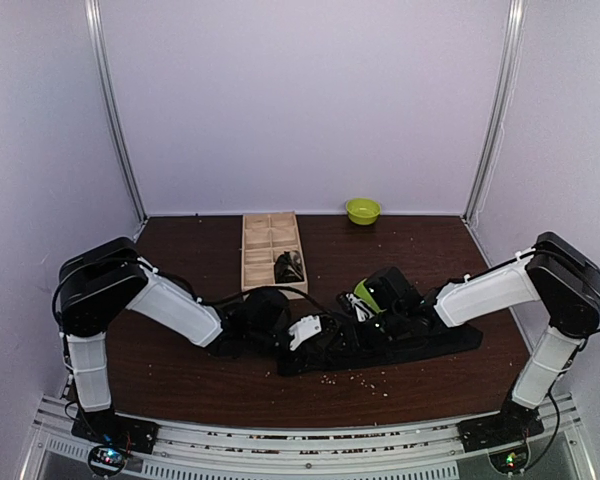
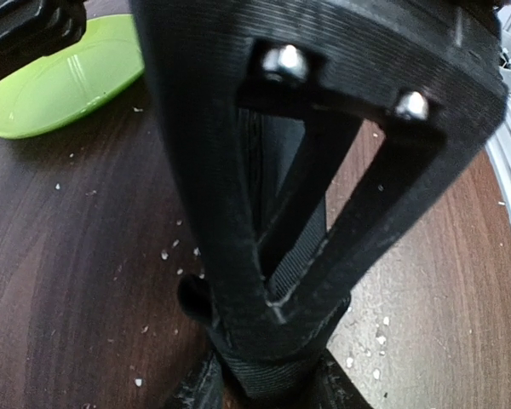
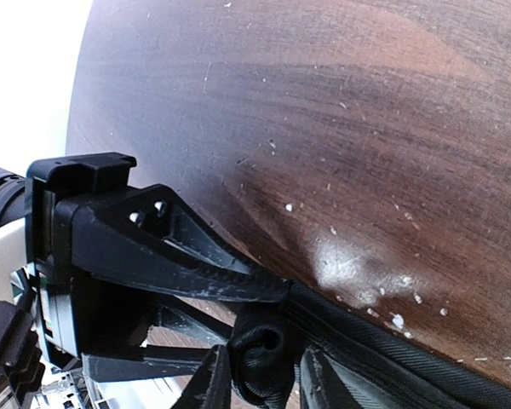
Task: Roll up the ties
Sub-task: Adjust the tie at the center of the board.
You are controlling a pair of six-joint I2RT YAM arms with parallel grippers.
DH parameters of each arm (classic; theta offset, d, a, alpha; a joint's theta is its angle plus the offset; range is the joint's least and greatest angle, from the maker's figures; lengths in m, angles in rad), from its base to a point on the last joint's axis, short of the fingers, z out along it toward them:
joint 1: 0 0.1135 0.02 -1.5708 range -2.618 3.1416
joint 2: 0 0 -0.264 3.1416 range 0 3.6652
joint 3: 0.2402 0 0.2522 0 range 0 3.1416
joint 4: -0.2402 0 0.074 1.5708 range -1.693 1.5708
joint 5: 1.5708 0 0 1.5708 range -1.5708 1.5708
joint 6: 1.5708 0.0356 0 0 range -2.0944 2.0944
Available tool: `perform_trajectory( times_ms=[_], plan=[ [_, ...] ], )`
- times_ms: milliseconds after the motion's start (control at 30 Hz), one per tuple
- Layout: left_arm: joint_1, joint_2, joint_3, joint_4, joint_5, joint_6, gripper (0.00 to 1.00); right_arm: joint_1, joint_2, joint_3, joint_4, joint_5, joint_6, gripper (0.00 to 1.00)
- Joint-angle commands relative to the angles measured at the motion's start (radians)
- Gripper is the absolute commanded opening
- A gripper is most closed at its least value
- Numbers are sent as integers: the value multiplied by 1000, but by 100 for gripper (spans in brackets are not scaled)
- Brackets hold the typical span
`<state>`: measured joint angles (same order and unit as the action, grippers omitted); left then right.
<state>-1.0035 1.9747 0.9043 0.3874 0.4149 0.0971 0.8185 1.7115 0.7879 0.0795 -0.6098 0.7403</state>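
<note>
Tie (image 1: 442, 345) lies along the table (image 1: 180, 385), one end rolled. Left gripper (image 1: 315, 340) clamps it; right gripper (image 3: 262, 385) narrowly flanks the roll, contact unclear.

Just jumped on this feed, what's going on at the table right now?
Both arms are working on one black tie stretched across the middle of the table. The right fingers straddle a small rolled-up end of it. The left fingers sit right against that roll, with fabric showing between them. Whether either grip is tight is unclear. Most of the tie lies unrolled. A dark bundle sits in one compartment of the wooden tray.
</note>
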Motion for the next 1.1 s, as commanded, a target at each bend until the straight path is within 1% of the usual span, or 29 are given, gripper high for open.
perform_trajectory(
  times_ms=[0,100,233,267,333,400,700,800,967,1067],
  plan=[
    [-6,24,35,13,7,6,37,4,-2,12,17,-22,-4,28],
    [-6,28,42,4,7,5,37,4,12,14,6,-16,-15,20],
    [-6,21,33,10,-2,1,37,1,46,3,1,-7,-24,2],
    [-6,12,24,22,-9,-4,38,-1,49,-3,2,-3,-24,0],
    [-5,-4,-2,44,-18,-9,39,-4,46,-17,1,7,-29,0],
    [-4,-21,-28,68,-29,-18,43,-9,45,-28,-7,19,-43,0],
    [-3,-44,-155,250,-49,-61,54,-30,65,-69,-20,61,-80,0],
    [-3,-35,-159,274,-53,-66,58,-32,60,-90,-13,75,-81,0],
    [-5,-18,-141,282,-53,-71,62,-34,44,-117,-9,90,-79,0],
    [-18,7,-118,281,-57,-79,66,-36,20,-135,-10,103,-74,0]
  ],
)
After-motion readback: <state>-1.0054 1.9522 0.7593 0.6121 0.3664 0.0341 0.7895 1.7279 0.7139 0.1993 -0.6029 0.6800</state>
